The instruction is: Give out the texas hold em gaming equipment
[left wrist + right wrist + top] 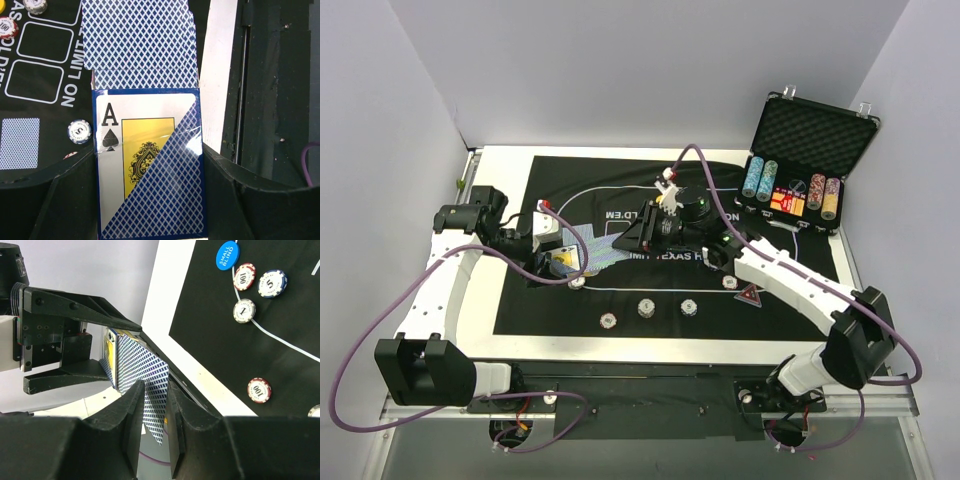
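Left gripper (pixel 149 165) is clamped on the long edges of a glossy rectangular card box (pixel 165 200) — ace of spades and blue diamond lattice on its face. Blue-backed playing cards (pixel 140 40) jut from the open end, long axis in line with the box, pointing away from the wrist. Right gripper (pixel 155 400) pinches their far end — all held off the table between the arms. Round poker chips (pixel 244 310) lie flat on the black mat (pixel 270 350).

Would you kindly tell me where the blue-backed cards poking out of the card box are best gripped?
Pinch the exposed end of the blue-backed cards across their flat faces, coming in from the open mouth of the card box, opposite the left gripper. The rest is sleeved inside the box, whose sides that gripper clamps.
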Controlling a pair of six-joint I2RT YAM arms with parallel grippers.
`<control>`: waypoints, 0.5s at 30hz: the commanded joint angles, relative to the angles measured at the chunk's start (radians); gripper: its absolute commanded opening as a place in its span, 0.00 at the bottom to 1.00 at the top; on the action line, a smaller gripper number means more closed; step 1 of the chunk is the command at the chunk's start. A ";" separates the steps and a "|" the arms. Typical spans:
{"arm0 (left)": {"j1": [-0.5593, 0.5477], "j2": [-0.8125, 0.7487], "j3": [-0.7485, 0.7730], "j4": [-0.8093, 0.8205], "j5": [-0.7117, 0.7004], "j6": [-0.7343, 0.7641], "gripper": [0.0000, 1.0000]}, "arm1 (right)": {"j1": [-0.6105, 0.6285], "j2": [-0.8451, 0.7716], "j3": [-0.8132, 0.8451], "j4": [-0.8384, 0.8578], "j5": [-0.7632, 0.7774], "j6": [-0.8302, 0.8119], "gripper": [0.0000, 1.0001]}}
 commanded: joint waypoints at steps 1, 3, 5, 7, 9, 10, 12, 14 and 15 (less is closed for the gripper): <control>0.007 -0.002 0.020 -0.107 0.073 -0.003 0.00 | -0.009 -0.058 -0.011 0.037 -0.026 0.008 0.20; 0.007 -0.002 0.021 -0.107 0.075 -0.003 0.00 | -0.011 -0.064 -0.008 0.028 -0.024 0.004 0.20; 0.005 0.000 0.020 -0.107 0.075 -0.005 0.00 | -0.019 -0.070 -0.008 0.015 -0.023 -0.004 0.19; 0.007 -0.002 0.020 -0.107 0.075 -0.006 0.00 | -0.026 -0.078 -0.008 0.008 -0.023 -0.009 0.18; 0.007 0.000 0.020 -0.107 0.075 -0.008 0.00 | -0.037 -0.085 -0.008 0.002 -0.026 -0.009 0.15; 0.007 0.000 0.018 -0.107 0.073 -0.009 0.00 | -0.039 -0.091 -0.008 -0.001 -0.027 -0.007 0.12; 0.007 0.000 0.020 -0.105 0.073 -0.011 0.00 | -0.045 -0.093 -0.008 -0.003 -0.030 -0.002 0.07; 0.007 -0.002 0.020 -0.105 0.073 -0.012 0.00 | -0.046 -0.095 -0.007 -0.003 -0.030 0.002 0.01; 0.007 -0.002 0.020 -0.105 0.075 -0.012 0.00 | -0.048 -0.095 -0.010 -0.003 -0.032 0.002 0.00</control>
